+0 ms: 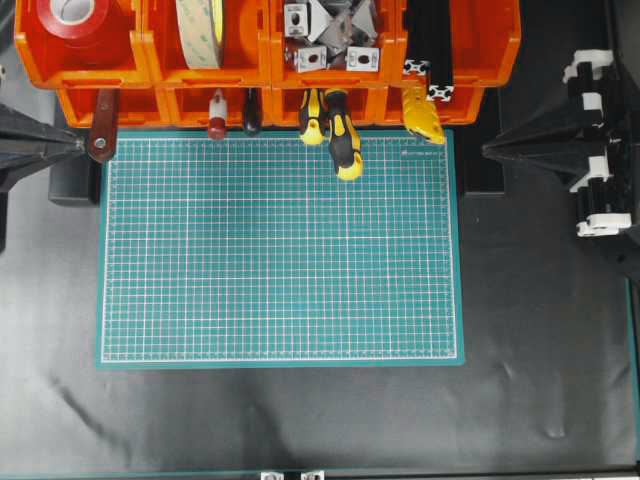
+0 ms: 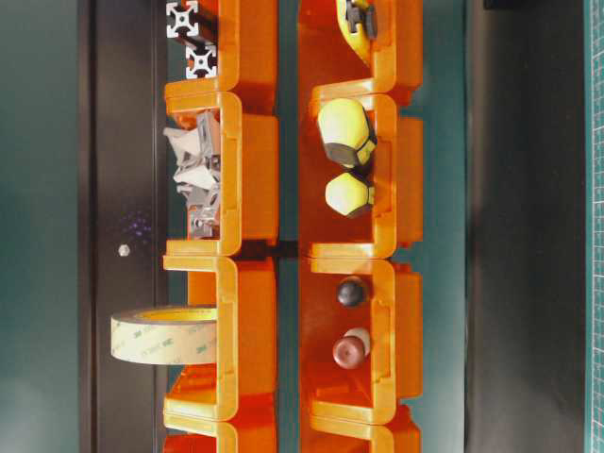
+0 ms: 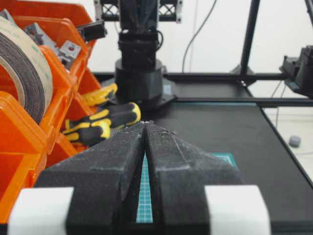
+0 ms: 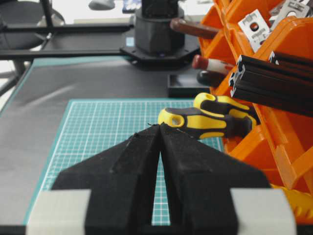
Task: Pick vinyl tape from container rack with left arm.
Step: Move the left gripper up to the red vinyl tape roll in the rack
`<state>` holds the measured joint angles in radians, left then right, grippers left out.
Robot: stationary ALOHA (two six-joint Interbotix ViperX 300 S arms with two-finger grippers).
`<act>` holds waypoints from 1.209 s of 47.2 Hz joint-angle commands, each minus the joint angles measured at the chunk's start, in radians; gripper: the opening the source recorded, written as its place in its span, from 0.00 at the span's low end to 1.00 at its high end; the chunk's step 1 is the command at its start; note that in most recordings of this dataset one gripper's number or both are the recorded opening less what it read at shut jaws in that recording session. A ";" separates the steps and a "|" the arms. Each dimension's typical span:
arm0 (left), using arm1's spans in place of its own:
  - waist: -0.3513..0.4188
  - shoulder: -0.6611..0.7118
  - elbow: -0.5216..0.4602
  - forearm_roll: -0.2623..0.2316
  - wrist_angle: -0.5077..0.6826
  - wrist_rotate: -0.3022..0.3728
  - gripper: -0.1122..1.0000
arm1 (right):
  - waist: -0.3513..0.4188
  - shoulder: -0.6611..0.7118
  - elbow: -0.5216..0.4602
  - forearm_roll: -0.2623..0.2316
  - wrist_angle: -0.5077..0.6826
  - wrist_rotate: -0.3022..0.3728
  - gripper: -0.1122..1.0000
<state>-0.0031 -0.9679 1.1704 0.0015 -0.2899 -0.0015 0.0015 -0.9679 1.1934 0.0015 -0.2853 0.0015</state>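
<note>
Black worktop (image 1: pixel 300 420) with a green gridded cutting mat (image 1: pixel 280 245) in the middle, and the two-tier bright orange plastic container rack (image 1: pixel 150 70) along the far edge, wider than the mat. Task not started, by the look of it: the small glossy red vinyl tape roll with white core (image 1: pixel 75 15) sits in the upper-tier bin at the rack's left end, partly cut off by the frame, untouched. Next bin over holds a larger cream tape roll (image 1: pixel 200 30), standing on edge. Left arm's black claw (image 1: pixel 75 143) is parked at the left side near the mat's far corner, tips closed together, nothing in it; the wrist view shows its fingers (image 3: pixel 122 161) meeting. Right claw (image 1: pixel 490 150) likewise pressed shut and empty, parked at the right. Left to do: open, reach, grip, lift out. Room: mat bare, plenty of space over it. Tight spots are the bin walls round the red roll and the brown tool handle (image 1: pixel 103 125) sticking out of the lower tier just beside the left claw.
</note>
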 commanded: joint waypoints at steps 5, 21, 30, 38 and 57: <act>0.015 0.009 -0.155 0.055 0.187 -0.067 0.12 | -0.005 0.005 -0.032 0.006 -0.018 0.008 0.11; 0.041 0.092 -0.577 0.066 0.819 -0.077 0.10 | -0.006 0.008 -0.031 0.009 -0.014 0.038 0.11; 0.101 0.189 -0.792 0.075 1.074 -0.054 0.10 | -0.005 0.008 -0.029 0.009 -0.006 0.037 0.11; 0.133 0.288 -0.930 0.075 1.298 -0.017 0.10 | -0.005 0.009 -0.029 0.008 -0.006 0.038 0.11; 0.178 0.479 -1.101 0.081 1.631 0.081 0.45 | -0.003 0.011 -0.018 0.009 -0.006 0.043 0.11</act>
<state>0.1565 -0.5077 0.1150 0.0782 1.3008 0.0660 -0.0015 -0.9649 1.1919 0.0077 -0.2838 0.0430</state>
